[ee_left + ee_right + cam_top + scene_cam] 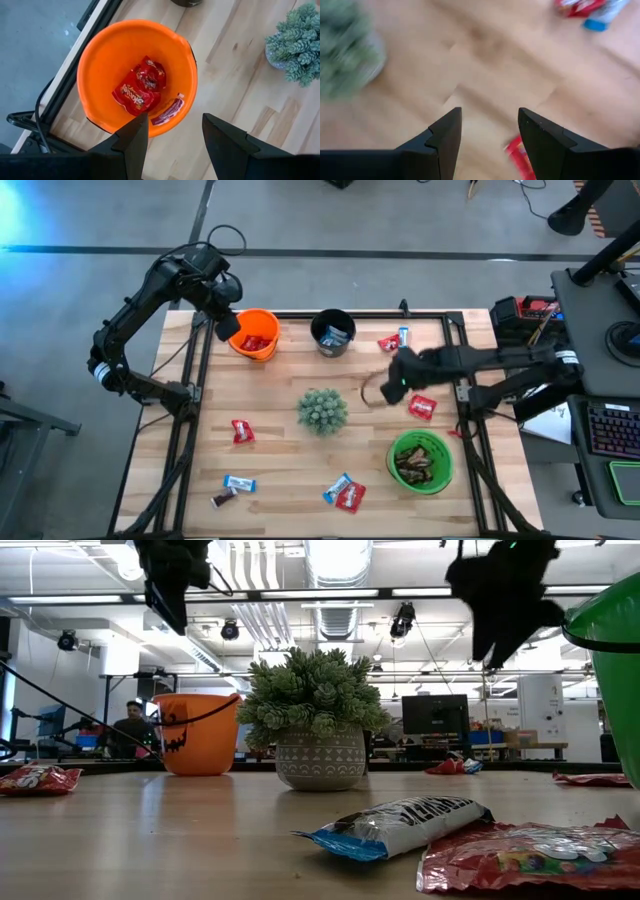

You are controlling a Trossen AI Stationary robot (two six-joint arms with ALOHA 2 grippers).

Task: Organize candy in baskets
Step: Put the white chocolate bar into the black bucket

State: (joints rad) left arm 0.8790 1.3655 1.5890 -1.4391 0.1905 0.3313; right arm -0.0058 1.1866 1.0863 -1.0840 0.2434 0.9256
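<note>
The left gripper (228,323) hung above the orange basket (256,333) at the far left of the table (290,470), its fingers (134,142) spread apart with nothing between them. Inside that basket lay red candy (140,90). The right gripper (392,385) was positioned over the table between the potted plant (322,410) and a red candy (422,407), its fingers (445,137) also spread and empty. The black basket (333,333) stood beside the orange one along the far edge and held a blue-wrapped candy (336,335). The green basket (421,462) stood near the right front of the table and held dark brown candy (418,460). Loose candy remained on the tabletop: a red and a blue piece (394,340) near the far edge, a red piece (242,431) left of the plant, a blue piece (239,483) and a dark piece (223,498) at the front left, and a blue-and-red pair (344,492) at the front centre. In the low view a person (128,725) sat in the room beyond the table.
</note>
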